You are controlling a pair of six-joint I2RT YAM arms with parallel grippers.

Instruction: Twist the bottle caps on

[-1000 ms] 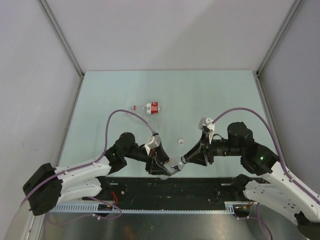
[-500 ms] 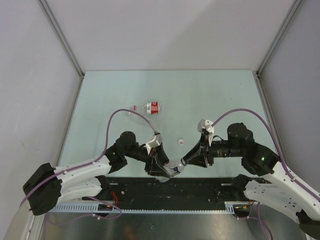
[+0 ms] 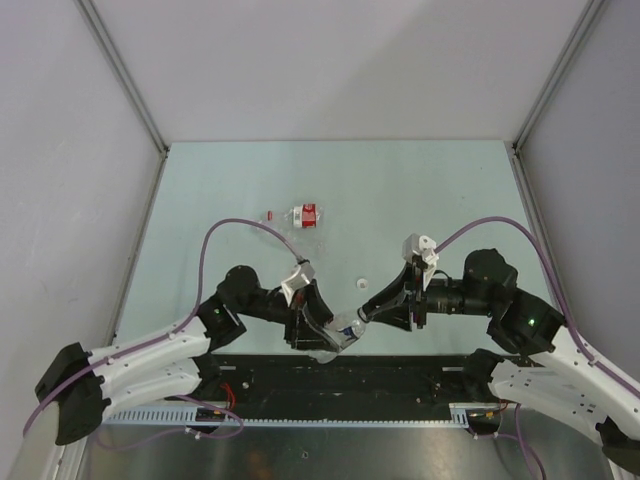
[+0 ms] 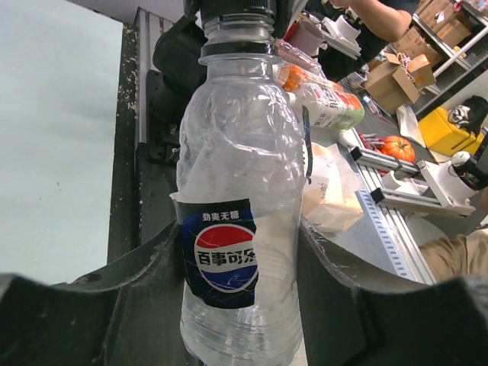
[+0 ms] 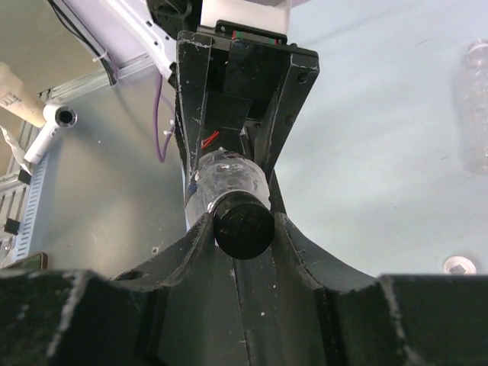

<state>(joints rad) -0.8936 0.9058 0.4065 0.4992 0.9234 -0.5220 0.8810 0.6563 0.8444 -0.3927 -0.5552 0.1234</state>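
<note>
My left gripper (image 3: 322, 328) is shut on the body of a clear bottle (image 3: 346, 328) with a blue, red and white label, held tilted at the table's near edge. In the left wrist view the bottle (image 4: 240, 191) stands between the fingers (image 4: 137, 274), its neck pointing away. My right gripper (image 3: 370, 313) is shut on the black cap (image 5: 242, 225), which sits on this bottle's neck (image 5: 225, 179). A red-and-white labelled bottle (image 3: 305, 213) lies on the table, a red cap (image 3: 269, 215) just left of it. A white cap (image 3: 363, 283) lies loose near the right gripper.
Another clear bottle (image 5: 476, 107) lies on the pale green table (image 3: 430, 190), and the white cap also shows in the right wrist view (image 5: 460, 265). A black rail (image 3: 400, 375) runs along the near edge. Grey walls enclose the table on three sides.
The left arm has drawn a little left and the right wrist has shifted slightly up and right. Both grippers stay shut on the bottle and its black cap.
</note>
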